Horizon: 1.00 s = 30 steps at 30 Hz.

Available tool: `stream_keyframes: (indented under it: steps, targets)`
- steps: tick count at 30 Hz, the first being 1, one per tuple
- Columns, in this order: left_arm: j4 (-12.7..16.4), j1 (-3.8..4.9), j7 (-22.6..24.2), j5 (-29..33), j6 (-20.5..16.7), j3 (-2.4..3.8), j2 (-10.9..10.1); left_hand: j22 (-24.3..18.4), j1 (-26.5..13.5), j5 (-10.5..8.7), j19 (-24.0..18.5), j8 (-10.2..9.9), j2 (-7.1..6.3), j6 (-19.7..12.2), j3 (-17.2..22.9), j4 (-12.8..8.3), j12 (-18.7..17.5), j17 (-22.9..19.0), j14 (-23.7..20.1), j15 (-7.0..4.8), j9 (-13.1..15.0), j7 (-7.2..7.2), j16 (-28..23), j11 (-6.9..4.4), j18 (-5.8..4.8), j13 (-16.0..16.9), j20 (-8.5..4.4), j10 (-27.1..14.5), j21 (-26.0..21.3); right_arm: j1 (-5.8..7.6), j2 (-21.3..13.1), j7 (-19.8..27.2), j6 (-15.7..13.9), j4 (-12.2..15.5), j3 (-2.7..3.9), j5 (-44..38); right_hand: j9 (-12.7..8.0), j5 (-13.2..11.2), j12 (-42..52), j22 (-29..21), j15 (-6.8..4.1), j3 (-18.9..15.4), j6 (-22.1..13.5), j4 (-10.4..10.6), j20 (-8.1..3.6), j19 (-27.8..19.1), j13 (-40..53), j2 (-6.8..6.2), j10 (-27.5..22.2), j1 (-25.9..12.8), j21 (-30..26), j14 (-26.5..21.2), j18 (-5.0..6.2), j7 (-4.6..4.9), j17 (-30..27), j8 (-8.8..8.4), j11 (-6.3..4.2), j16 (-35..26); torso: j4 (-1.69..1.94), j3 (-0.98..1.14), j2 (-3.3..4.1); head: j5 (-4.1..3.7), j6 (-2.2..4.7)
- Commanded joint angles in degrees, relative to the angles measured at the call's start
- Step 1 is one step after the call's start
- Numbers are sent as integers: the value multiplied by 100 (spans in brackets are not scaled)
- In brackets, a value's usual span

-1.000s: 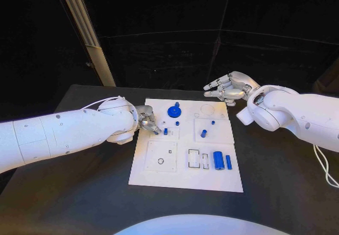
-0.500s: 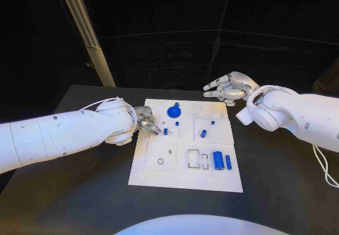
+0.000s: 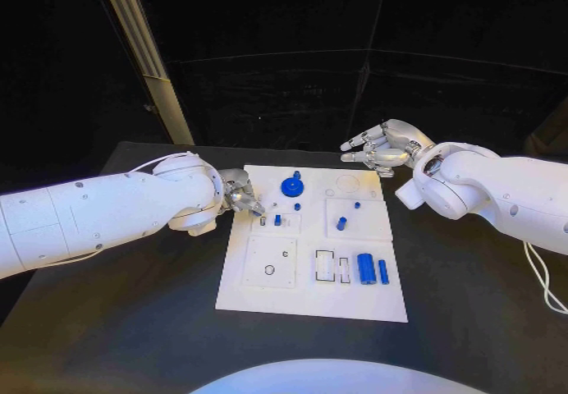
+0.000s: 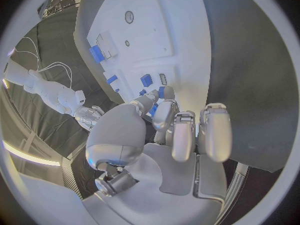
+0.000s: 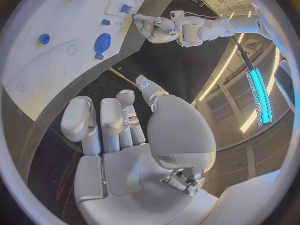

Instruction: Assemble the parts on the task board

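Setting: robotics lab or test cell. Evidence: black table (image 3: 474,312) bearing white task board (image 3: 310,300); dark curtain backdrop (image 3: 355,74); pale upright post (image 3: 152,70); ceiling strip lights (image 5: 257,92) were lit.

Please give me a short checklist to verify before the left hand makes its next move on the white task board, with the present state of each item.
1. Left silver hand is over the white task board's left edge: ok.
2. Small blue upright peg stands just beside its fingertips: ok.
3. Left hand holds something: ok; a small blue piece is between its fingertips.
4. Right silver hand is off the board, beyond its far right corner, holding nothing: ok.
5. Round blue disc is clear of both hands: ok.
6. Large blue cylinder lies untouched near the board's front: ok.
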Motion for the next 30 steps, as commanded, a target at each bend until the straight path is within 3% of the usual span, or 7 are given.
stream_keyframes:
  steps: [1, 8, 17, 25, 30]
  targets:
    - [-19, 40, -27, 176, 236, 6, 2, 408, 195, 28, -37, 2, 255, -39, 570, -520, -19, 1152, 520, 15, 7, -9, -20, 3, -60, 248, 22, -34, -21, 10, 10, 31, 45, 1, 2, -4, 8, 23, -26, -5, -2, 3, -8, -22, -20, 2, -7, 3, -2, -47, -36, 58, 84, -1, -1, -4, 0, -23, -2, 1, 1, -1, -1]
    - [-164, 89, 30, 197, 601, 9, 103, 405, 197, 27, -41, 28, 270, -31, 589, -559, -14, 1151, 519, 22, 32, -9, -21, 5, -59, 252, 30, -36, -25, 10, 19, 32, 49, -5, 2, -4, 8, 23, -26, -5, -2, 3, -8, -22, -20, 2, -7, 3, -2, -47, -36, 58, 84, -1, -1, -4, 0, -23, -3, -1, 3, -7, -13]
    - [-727, 156, 88, 260, 1493, 12, 467, 373, 204, 27, -67, 70, 288, -28, 618, -630, -15, 1155, 520, 30, 79, -8, -18, 9, -50, 254, 41, -40, -52, 10, 36, 31, 53, -8, 2, -4, 10, 25, -27, -16, -2, 9, -10, -26, -20, 6, -19, 14, -5, -62, -50, 62, 85, -1, -4, -4, -1, -42, -9, 0, 4, -10, -32]
    - [-1050, 194, 85, 294, 1852, 14, 705, 372, 208, 39, -72, 112, 311, -29, 648, -690, 26, 1161, 522, 36, 130, -6, -13, 12, -49, 275, 49, -31, -58, 10, 49, 32, 54, -7, 2, -4, 10, 25, -27, -16, -2, 9, -10, -26, -20, 6, -19, 14, -5, -62, -50, 62, 85, -1, -4, -4, -1, -42, -9, -1, 3, -20, -49]
    - [-1168, 209, 88, 299, 2077, 14, 809, 385, 136, 303, -68, 204, 302, -48, 725, -785, 44, 1181, 527, 50, 253, 6, 3, 24, -50, 281, 68, -26, -57, 10, 51, 32, 52, -6, 2, -4, 10, 25, -27, -16, -2, 9, -10, -26, -20, 6, -19, 14, -5, -62, -50, 62, 85, -1, -4, -4, -1, -42, 1, 1, 5, -35, -64]
